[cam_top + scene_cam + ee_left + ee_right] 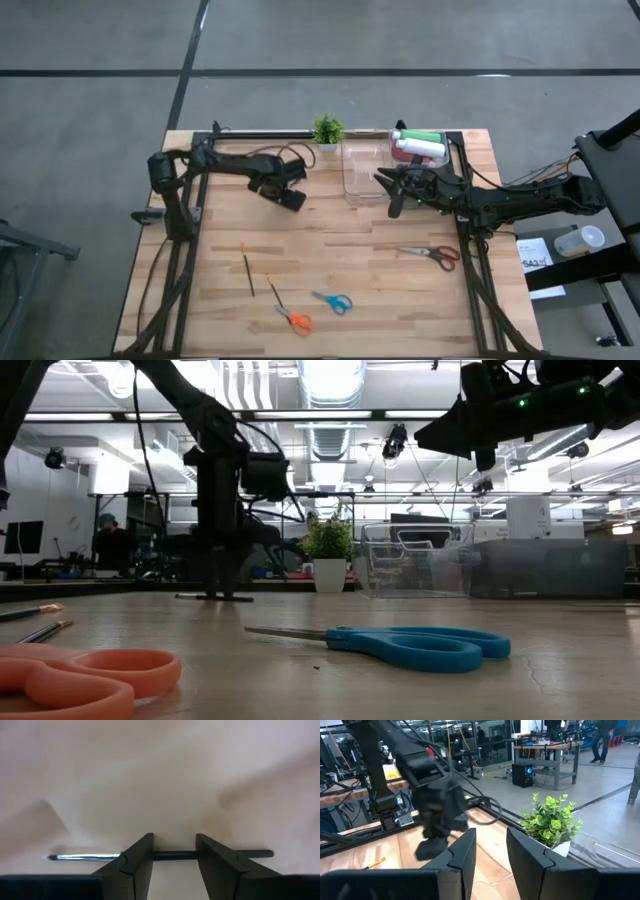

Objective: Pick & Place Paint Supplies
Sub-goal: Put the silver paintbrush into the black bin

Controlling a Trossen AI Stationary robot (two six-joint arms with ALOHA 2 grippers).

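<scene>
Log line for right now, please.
left gripper: mid-table, brush at tip, hold unclear | right gripper: open, empty, beside clear bin | bottles: in bin

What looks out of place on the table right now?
Nothing spilled or broken. The squeeze bottles lie piled in the clear bin, and two brushes lie loose among scissors near the front.

Robotics lab, workbenches (555, 747), ceiling ducts (330, 435), strip lights (330, 375)

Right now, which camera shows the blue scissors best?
The low view: the blue scissors lie close and large. The high view shows them small beside orange scissors; neither wrist view shows them.
</scene>
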